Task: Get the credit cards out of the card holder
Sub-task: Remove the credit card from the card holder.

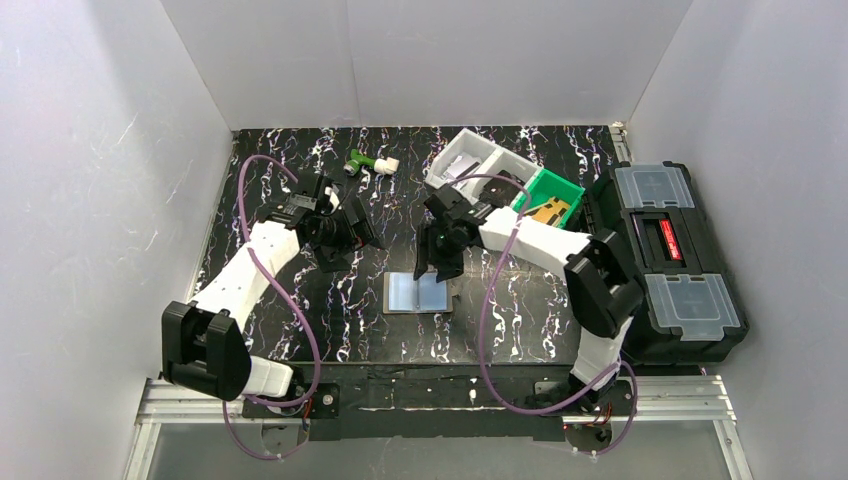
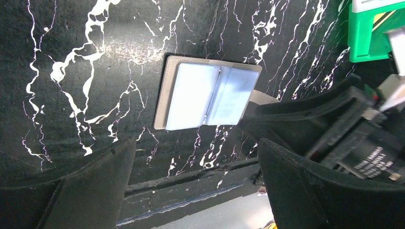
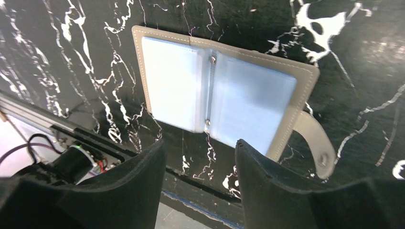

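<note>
the right tool (image 3: 199, 152) stands spread, nothing between its two black fingers (image 3: 129, 191), close over the upper right corner of the card holder (image 1: 418, 292) in the overhead view. the left tool (image 2: 193, 152) is spread wide and bare too, left of centre in that view, apart from the holder. the card holder lies unfolded and flat on the black marbled surface (image 1: 400, 340), lower middle of the overhead view, with its shiny pale-blue sleeves facing up and its snap strap (image 3: 315, 143) sticking out sideways. whether the credit cards sit in the sleeves cannot be told. a white bin (image 1: 470, 155) and a green bin (image 1: 548, 195) stand at upper right, and a black toolbox (image 1: 665, 255) sits at the right edge.
</note>
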Controlling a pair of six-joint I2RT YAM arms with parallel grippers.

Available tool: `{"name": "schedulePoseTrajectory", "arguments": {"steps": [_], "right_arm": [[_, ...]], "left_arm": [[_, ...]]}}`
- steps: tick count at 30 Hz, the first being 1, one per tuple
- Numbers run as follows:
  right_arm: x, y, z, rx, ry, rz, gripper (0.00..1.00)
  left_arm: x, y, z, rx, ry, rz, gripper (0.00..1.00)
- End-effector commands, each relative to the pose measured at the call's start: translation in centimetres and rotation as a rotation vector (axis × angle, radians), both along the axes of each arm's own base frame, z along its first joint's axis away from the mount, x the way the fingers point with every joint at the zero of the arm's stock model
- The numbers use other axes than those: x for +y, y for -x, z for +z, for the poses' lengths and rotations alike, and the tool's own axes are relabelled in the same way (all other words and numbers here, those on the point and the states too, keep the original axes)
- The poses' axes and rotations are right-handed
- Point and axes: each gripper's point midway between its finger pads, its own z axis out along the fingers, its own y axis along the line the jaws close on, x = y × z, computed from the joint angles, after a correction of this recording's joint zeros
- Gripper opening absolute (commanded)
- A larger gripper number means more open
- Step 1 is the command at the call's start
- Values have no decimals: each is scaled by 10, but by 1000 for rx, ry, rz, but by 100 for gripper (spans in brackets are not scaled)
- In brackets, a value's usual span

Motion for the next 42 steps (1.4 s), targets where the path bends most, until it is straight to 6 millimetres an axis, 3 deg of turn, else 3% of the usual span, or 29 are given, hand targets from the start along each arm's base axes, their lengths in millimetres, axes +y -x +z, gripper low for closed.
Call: {"name": "schedulePoseTrajectory", "arguments": {"steps": [1,11,25,35,42], "right_arm": [[26,0,0,-35,8,51,63],[51,11,-29,-2,86,134,66],[54,17,-65,-8,258,227,76],[39,20,-87,-2,331,267,55],[35,24,-106,18,353,309,55]], "left_arm": [[2,4,0,12,18,11,99],[16,4,-3,12,-2,59,99],[19,11,-6,6,5,95,100],[20,14,-14,31,-1,103,100],[22,19,-23,48,-7,106,100]]}}
